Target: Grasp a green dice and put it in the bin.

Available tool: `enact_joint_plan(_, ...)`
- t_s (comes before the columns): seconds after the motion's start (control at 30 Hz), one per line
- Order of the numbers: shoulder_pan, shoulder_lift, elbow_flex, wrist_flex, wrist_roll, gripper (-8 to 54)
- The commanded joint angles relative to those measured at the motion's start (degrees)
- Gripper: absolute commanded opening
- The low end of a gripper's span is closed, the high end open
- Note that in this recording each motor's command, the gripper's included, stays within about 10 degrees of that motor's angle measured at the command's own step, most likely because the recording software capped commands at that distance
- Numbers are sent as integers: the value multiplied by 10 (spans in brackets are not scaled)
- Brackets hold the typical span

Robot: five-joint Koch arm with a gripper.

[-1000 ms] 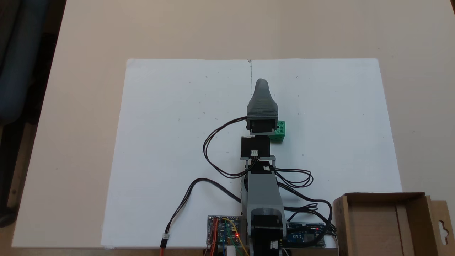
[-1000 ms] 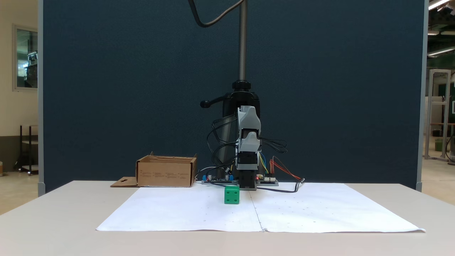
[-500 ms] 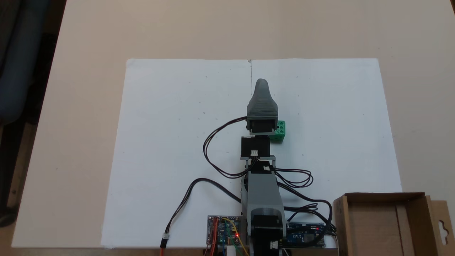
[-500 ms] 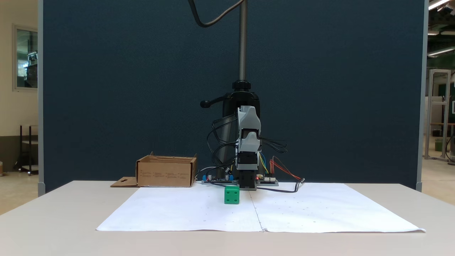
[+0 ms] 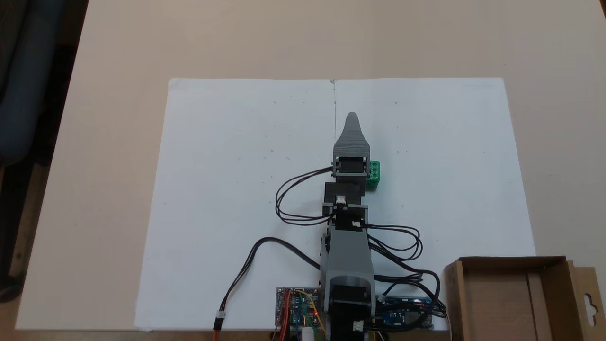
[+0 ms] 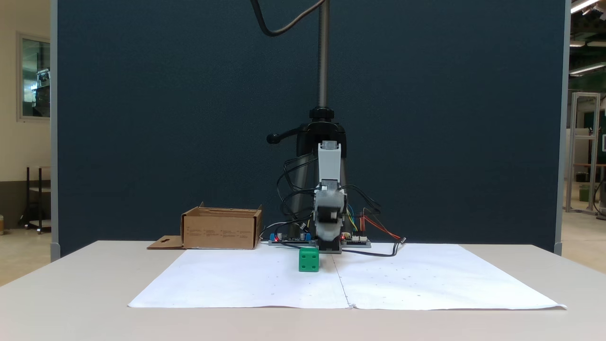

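The green dice (image 5: 374, 169) rests on the white paper, its left edge hidden under my arm in a fixed view; the other fixed view shows the green dice (image 6: 308, 260) whole, one face toward the camera. My gripper (image 5: 352, 118) reaches past the dice and reads from above as one tapered grey shape, one jaw over the other. Head-on, the gripper (image 6: 326, 226) hovers above the paper, a little right of the dice and not touching it. The bin (image 5: 497, 303), a low brown cardboard box, stands beside my base; the bin (image 6: 221, 232) appears left of the arm in the other fixed view.
Two white paper sheets (image 5: 236, 180) cover the table's middle. Circuit boards (image 5: 296, 308) and looping black cables (image 5: 284, 208) lie around my base. A camera pole (image 6: 323, 52) rises behind the arm before a dark blue partition. The bin's flap (image 5: 589, 303) juts out at its side.
The arm has tipped forward and down: the gripper sits lower over the paper and looks smaller from above. The dice and the bin have not moved.
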Motion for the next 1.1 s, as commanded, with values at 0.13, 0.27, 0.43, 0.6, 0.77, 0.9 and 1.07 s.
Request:
enact_joint_plan(0.13, 13, 64, -138, 234, -50, 426)
enact_joint_plan(0.27, 12, 64, -236, 389, -50, 425)
enact_joint_plan(0.43, 10, 66, -370, 579, -44, 425)
enact_joint_plan(0.6, -19, 66, -498, 751, -41, 428)
enact_joint_plan(0.77, -69, 64, -592, 941, -11, 479)
enact_joint_plan(0.9, -69, 64, -599, 1062, 11, 504)
enact_joint_plan(1.07, -68, 64, -603, 1231, 11, 504)
